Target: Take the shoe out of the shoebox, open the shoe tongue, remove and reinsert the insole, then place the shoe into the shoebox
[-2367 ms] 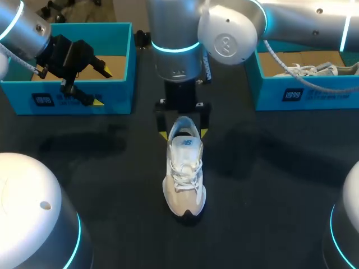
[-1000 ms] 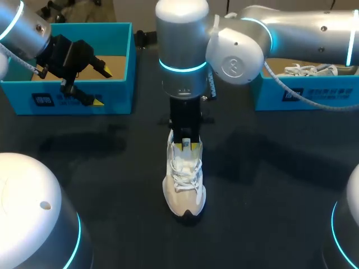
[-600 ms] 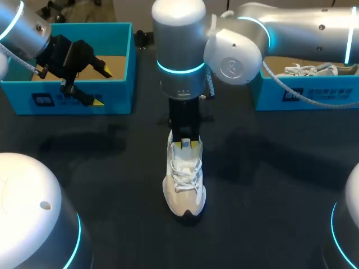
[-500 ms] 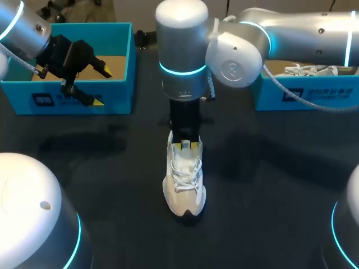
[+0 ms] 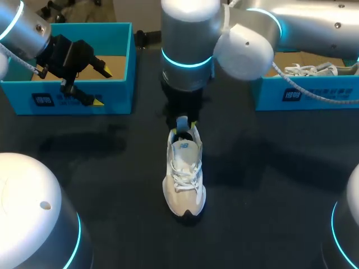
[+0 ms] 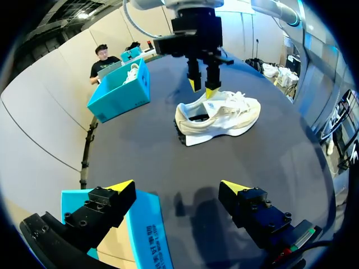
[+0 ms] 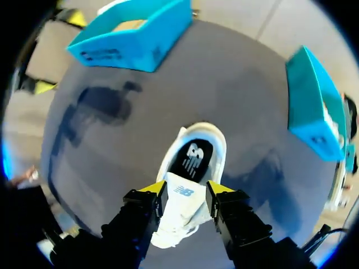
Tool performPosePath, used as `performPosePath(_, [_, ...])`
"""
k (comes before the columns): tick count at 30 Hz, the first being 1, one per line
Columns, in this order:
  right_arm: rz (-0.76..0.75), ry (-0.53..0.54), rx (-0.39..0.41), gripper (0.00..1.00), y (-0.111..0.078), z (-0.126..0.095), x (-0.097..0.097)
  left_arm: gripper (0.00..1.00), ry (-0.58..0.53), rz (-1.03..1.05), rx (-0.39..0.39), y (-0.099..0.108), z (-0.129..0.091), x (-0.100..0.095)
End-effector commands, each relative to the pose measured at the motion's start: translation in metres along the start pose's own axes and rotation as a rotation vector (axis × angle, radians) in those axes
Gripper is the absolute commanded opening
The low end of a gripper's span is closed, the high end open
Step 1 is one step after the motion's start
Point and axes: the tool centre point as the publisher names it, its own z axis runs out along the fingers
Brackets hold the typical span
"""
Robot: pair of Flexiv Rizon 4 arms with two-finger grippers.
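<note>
— Though cut off by arm housings at the near corners, leaves plenty of bare dark table [image 5: 112, 168] on every side of the shoe [image 5: 184, 174]. Stands upright outside the boxes, well apart from both.
— And past the shoe's heel?
— Left of the shoe and farther back, finds the turquoise shoebox [image 5: 120, 89], cardboard-brown inside. Right of the shoe and farther back, finds a second turquoise box [image 5: 314, 92] holding another white shoe [image 5: 314, 70], partly behind the right arm.
— Materials?
— Looks like pale mesh with smooth white panels, white laces and a dark sole edge at the toe. Shows a black insole [image 7: 192, 159] with a pale mark inside the heel opening.
— Claws?
— Finds the right gripper [image 7: 186, 191] straight above the shoe's collar, fingers narrow, pinching the shoe tongue [image 7: 180, 203] from two sides. Finds the left gripper [image 6: 178, 188] spread wide with nothing between, far to the shoe's left, straddling the shoebox's front wall.
— Anything hard to make out?
— Buries most of the right fingers under the wrist in the head view; shows only yellow slivers beside the tongue.
</note>
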Motion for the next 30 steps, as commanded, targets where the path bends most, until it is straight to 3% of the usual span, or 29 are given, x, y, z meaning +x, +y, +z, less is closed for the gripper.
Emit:
performPosePath(1, [-0.45,-0.036,-0.003,0.47,0.013,-0.003,0.006,1.0,0.0,0.0,-0.003,0.0,-0.001,0.001])
performPosePath(3, [-0.525,-0.075,-0.001,0.51,0.017,-0.004,0.007,1.0,0.0,0.0,-0.003,0.0,-0.001,0.001])
performPosePath(4, [-0.556,-0.092,-0.001,0.73,0.018,-0.006,0.008,1.0,0.0,0.0,-0.003,0.0,-0.001,0.001])
performPosePath(5, [-0.57,-0.123,-0.001,0.8,0.019,-0.007,0.009,1.0,0.0,0.0,-0.003,0.0,-0.001,0.001])
performPosePath(6, [-0.57,-0.123,-0.001,1.0,0.019,-0.007,0.009,1.0,0.0,0.0,-0.003,0.0,-0.001,0.001])
performPosePath(19, [-0.57,-0.123,-0.001,1.0,0.019,-0.007,0.009,1.0,0.0,0.0,-0.003,0.0,-0.001,0.001])
performPosePath(30, [-0.807,-0.164,-0.01,1.0,0.038,0.009,-0.023,1.0,0.0,0.0,-0.003,0.0,-0.001,0.001])
